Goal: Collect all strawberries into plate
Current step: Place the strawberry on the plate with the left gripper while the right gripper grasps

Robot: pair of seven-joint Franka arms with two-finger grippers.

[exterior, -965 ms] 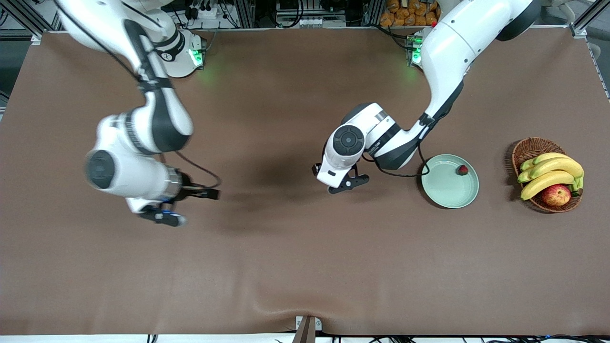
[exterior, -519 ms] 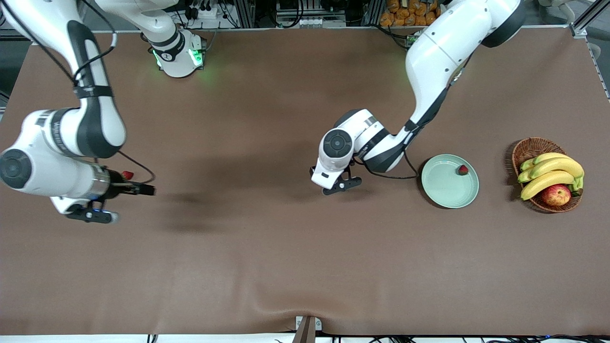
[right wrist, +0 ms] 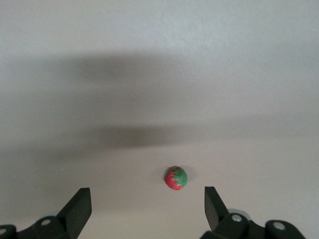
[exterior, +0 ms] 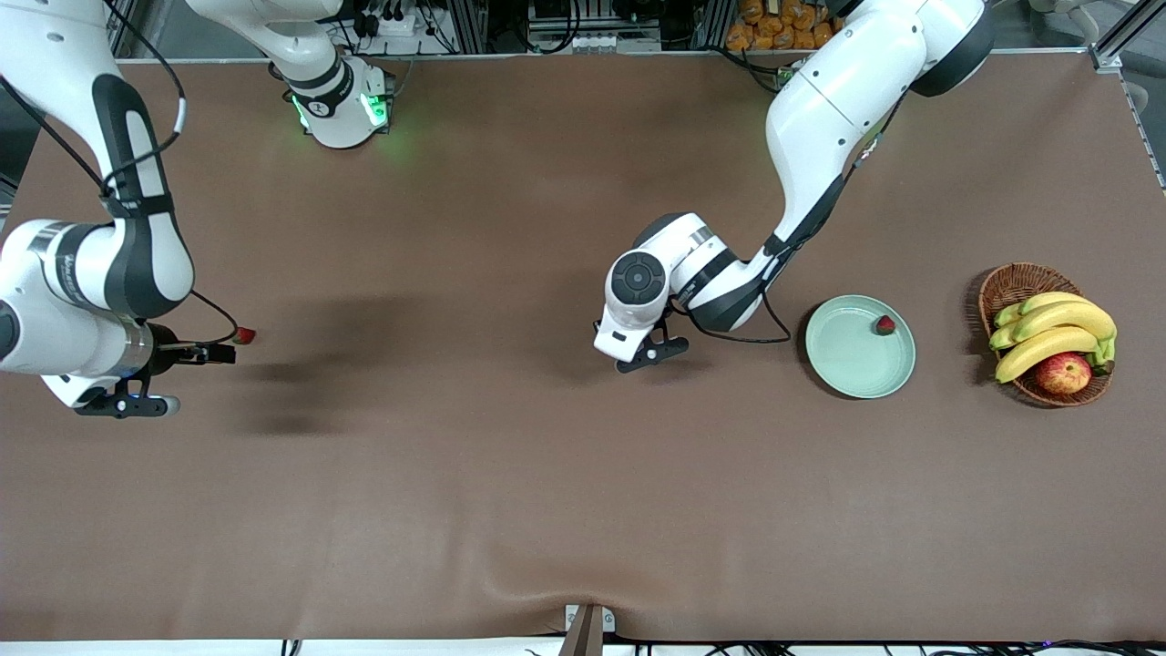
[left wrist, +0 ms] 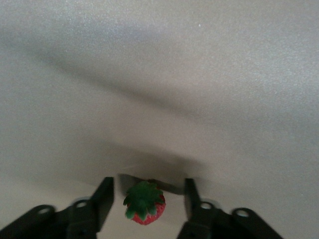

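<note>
A brown counter (exterior: 510,474) seen from above, with two white robot arms reaching over it.

The right pincer (right wrist: 147,211) hangs well above the counter near the edge at the right arm's end, its two fingers spread wide. A strawberry (right wrist: 176,178) lies on the counter just ahead of it, between the lines of the fingers but not touched by them. In the front view this berry (exterior: 243,336) shows as a small red dot at the pincer's tip.

The left pincer (left wrist: 148,204) is down over the middle of the counter, fingers spread on either side of a second strawberry (left wrist: 144,202), its green leafy top facing up; whether the fingers touch it I cannot tell.

A third strawberry (exterior: 884,324) sits in the pale green plate (exterior: 843,364), close to its rim. The plate stands toward the left arm's end, and a wicker basket (exterior: 1011,284) of bananas (exterior: 1048,337) and an apple (exterior: 1062,373) stands nearer that end's edge.
</note>
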